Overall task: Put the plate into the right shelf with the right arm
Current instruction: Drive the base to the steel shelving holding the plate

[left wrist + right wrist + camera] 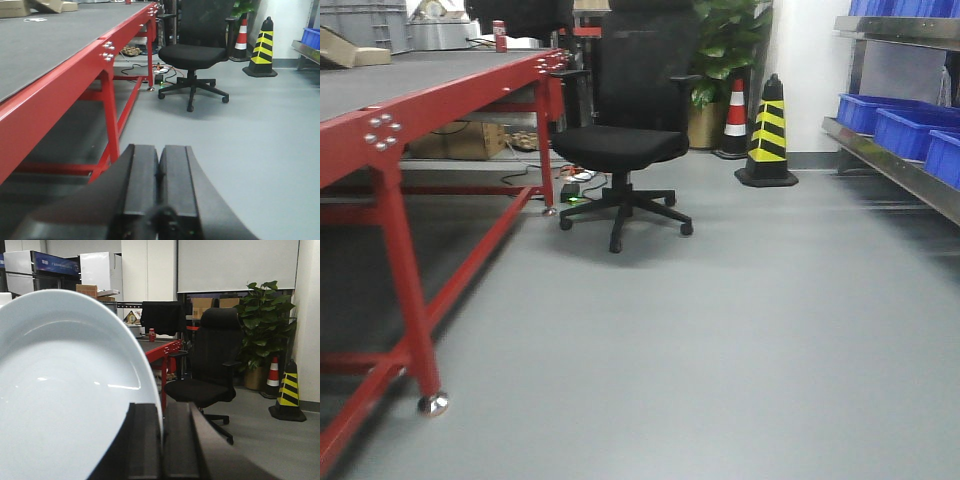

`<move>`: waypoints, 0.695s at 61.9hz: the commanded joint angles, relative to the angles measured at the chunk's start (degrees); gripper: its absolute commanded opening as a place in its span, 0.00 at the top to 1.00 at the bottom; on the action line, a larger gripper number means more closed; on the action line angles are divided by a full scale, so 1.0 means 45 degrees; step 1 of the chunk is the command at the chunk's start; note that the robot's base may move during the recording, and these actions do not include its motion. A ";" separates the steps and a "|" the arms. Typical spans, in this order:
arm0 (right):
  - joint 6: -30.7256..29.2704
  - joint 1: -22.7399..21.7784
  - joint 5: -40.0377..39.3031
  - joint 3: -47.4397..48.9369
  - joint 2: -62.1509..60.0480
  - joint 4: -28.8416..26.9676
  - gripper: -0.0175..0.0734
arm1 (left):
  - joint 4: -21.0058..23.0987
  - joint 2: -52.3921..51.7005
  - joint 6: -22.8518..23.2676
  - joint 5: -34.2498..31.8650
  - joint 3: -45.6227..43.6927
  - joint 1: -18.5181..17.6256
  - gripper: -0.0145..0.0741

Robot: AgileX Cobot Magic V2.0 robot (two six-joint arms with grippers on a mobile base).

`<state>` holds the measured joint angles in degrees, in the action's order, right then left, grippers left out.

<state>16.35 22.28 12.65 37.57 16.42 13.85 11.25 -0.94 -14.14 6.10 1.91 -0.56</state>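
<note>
My right gripper (161, 407) is shut on the rim of a large white plate (65, 390), which stands on edge and fills the left half of the right wrist view. My left gripper (160, 150) is shut and empty, held low above the grey floor beside the red table. A metal shelf (900, 165) with blue bins stands at the right edge of the front view; the plate and both grippers are out of that view.
A long red-framed table (420, 100) runs along the left. A black office chair (620, 140) stands ahead in the middle. A yellow-black cone (767, 135) and a red-white cone (735, 115) stand by a potted plant (725, 50). Blue bins (905, 130) sit on the shelf.
</note>
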 commanded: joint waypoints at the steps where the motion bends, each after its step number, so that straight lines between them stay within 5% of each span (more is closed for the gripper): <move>1: -0.0063 -0.0004 -0.1206 0.0374 0.0148 0.0141 0.74 | 0.0050 -0.0151 0.0031 -0.0991 0.0107 -0.0065 0.89; 43: -0.0063 -0.0004 -0.1206 0.0374 0.0148 0.0141 0.74 | 0.0050 -0.0151 0.0031 -0.0991 0.0107 -0.0065 0.89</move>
<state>16.35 22.28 12.62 37.57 16.42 13.85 11.25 -0.94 -14.14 6.10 1.91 -0.56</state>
